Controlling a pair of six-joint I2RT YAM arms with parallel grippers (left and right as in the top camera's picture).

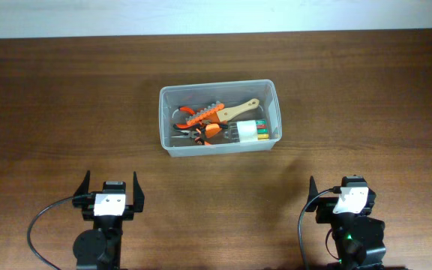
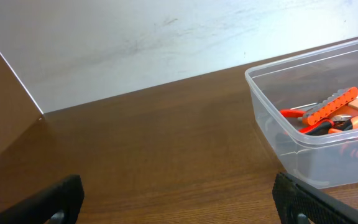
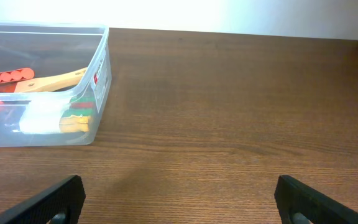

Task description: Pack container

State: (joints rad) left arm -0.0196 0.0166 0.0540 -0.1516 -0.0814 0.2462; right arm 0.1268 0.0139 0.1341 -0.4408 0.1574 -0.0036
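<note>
The clear plastic container (image 1: pixel 168 141) stands on the brown table at the centre back. It holds orange-handled pliers (image 1: pixel 198 114), a wooden-handled tool (image 1: pixel 240 110) and a white pack with coloured ends (image 1: pixel 252 132). The container also shows at the right of the left wrist view (image 2: pixel 272 134) and at the left of the right wrist view (image 3: pixel 101 68). My left gripper (image 1: pixel 112 190) is open and empty near the front left, well short of the container. My right gripper (image 1: pixel 343 191) is open and empty near the front right. Both sets of fingers show only bare table between them (image 2: pixel 179 202) (image 3: pixel 179 199).
A pale wall (image 1: pixel 216 15) runs behind the table's far edge. The table's left edge shows in the left wrist view (image 2: pixel 17 81). Bare wood surrounds the container on all sides.
</note>
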